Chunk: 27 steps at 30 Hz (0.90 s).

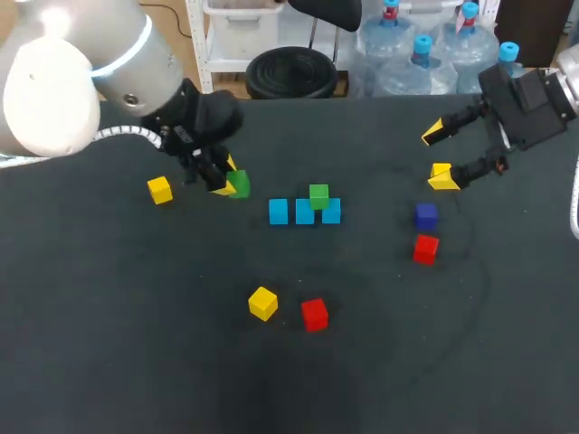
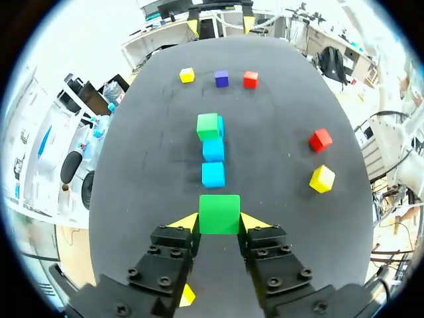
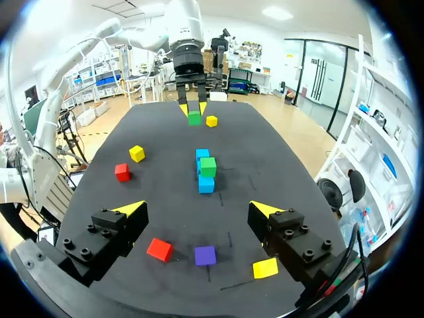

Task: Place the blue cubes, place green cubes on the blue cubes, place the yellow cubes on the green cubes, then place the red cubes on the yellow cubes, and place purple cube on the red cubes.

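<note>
Three blue cubes [image 1: 305,212] lie in a row at the middle of the head view, with a small gap between the left one and the middle one. One green cube [image 1: 318,193] sits on top of them, toward the right end of the row. The left gripper [image 1: 228,179] is just left of the row, a little apart from it, and its two fingers pinch a second green cube [image 2: 218,213] from opposite sides. The right gripper [image 1: 441,155] is at the upper right with fingers spread wide and nothing between them. A yellow cube [image 1: 441,173] lies close by its lower finger, with the purple cube [image 1: 426,215] and a red cube [image 1: 425,248] below it. More yellow and red cubes lie loose at the left and lower middle of the table [image 1: 136,362].

I judge these cubes to be light, stiff and smooth-faced, so a moderate squeeze is enough. The best hold seems to be on two flat opposite faces, squarely, not on edges, where a cube may turn. The blue row is not fixed, I think, so a touch from the side could push it apart.
</note>
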Motion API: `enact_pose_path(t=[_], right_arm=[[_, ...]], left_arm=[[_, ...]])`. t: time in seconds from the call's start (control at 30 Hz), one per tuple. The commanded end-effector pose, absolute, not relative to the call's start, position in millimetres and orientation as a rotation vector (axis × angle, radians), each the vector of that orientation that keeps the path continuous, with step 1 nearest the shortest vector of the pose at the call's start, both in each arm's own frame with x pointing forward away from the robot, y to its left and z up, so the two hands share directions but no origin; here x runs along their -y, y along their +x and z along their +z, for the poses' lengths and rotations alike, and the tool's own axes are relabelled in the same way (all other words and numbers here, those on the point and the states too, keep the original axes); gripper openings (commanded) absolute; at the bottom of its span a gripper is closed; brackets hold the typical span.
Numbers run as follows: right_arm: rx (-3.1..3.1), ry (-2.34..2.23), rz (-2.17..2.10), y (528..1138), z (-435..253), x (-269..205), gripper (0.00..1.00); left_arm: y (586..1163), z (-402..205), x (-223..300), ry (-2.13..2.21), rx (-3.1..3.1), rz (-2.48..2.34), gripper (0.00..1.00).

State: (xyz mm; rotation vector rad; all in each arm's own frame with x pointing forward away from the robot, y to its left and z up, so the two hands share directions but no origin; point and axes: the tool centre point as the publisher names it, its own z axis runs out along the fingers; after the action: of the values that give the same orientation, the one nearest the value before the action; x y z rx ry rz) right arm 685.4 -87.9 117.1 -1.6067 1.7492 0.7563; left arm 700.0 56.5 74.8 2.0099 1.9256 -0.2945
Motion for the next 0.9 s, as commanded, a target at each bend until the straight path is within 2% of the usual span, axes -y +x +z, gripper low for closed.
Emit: enact_pose_path(t=[0.03, 0.9], right_arm=[[-1.747, -1.606, 0.757, 686, 117, 88, 1.00], [-1.747, -1.606, 0.757, 686, 117, 88, 1.00]], left_arm=[[708, 68, -43, 2.019, -1.946, -0.296, 0.00], [717, 44, 1, 2.132, -1.941, -0.307, 0.00]])
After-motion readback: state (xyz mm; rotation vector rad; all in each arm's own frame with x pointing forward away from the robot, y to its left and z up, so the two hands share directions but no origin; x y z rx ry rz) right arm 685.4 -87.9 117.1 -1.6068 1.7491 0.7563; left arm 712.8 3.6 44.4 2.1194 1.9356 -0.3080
